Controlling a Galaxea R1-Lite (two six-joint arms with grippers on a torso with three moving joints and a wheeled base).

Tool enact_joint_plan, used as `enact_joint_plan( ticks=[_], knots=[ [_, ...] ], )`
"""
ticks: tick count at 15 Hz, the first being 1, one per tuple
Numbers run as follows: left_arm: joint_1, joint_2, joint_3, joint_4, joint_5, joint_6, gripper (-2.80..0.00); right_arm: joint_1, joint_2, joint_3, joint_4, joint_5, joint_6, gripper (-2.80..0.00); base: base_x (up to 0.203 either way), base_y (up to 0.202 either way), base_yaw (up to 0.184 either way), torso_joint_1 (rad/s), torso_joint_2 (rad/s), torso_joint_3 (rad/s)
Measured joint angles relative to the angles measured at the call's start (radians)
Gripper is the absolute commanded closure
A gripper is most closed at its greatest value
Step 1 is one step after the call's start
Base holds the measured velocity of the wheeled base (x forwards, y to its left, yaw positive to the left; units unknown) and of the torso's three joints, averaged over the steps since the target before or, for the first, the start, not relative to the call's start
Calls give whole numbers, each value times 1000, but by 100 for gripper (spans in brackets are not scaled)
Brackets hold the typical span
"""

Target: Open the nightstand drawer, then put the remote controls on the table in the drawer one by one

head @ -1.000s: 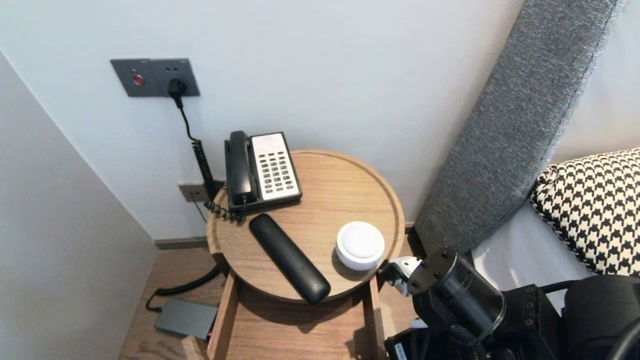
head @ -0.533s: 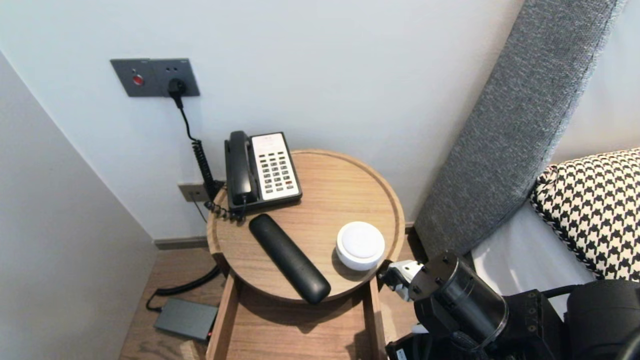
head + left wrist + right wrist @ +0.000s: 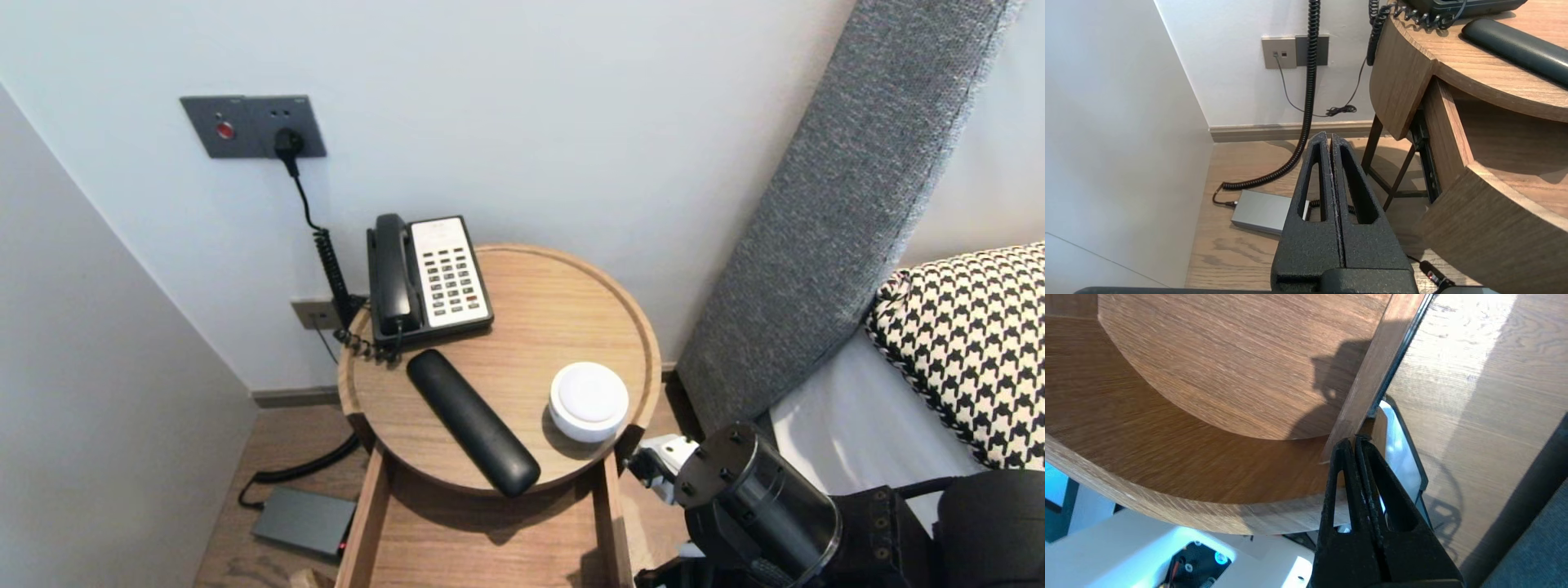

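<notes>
A round wooden bedside table (image 3: 563, 294) has its drawer (image 3: 482, 547) pulled out toward me. My right gripper (image 3: 1354, 439) is shut with nothing between its fingers. Its tips rest against the top of the drawer's right side wall (image 3: 1376, 363), close to the curved drawer front (image 3: 1167, 506). In the head view only the right wrist (image 3: 759, 506) shows, beside the drawer's right wall (image 3: 614, 523). My left gripper (image 3: 1329, 136) is shut and empty, parked over the floor to the left of the table.
On the tabletop lie a desk phone (image 3: 429, 278), a black remote (image 3: 472, 420) and a white round device (image 3: 589, 400). A grey box (image 3: 1261, 210) and a coiled cord (image 3: 1306, 102) lie on the floor. A grey headboard (image 3: 841, 204) and a patterned pillow (image 3: 971, 343) are to the right.
My right wrist has shifted a little toward me and downward in the head view. The drawer's front corner has slid slightly further out. The left arm has not moved.
</notes>
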Motion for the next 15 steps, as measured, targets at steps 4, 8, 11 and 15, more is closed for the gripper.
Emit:
enact_joint_plan(
  ticks=[4,8,11,15],
  knots=[
    [0,0,0,0,0,0,0,5,-4,1,-32,-7,-2,0,0,0,0,0,0,0],
    [0,0,0,0,0,-1,0,-5,-12,-58,-28,-50,-9,0,0,0,0,0,0,0],
    [0,0,0,0,0,0,0,-7,-17,-144,47,-96,-16,0,0,0,0,0,0,0],
    [0,0,0,0,0,0,0,-6,-26,-410,280,-101,-16,0,0,0,0,0,0,0]
  ],
)
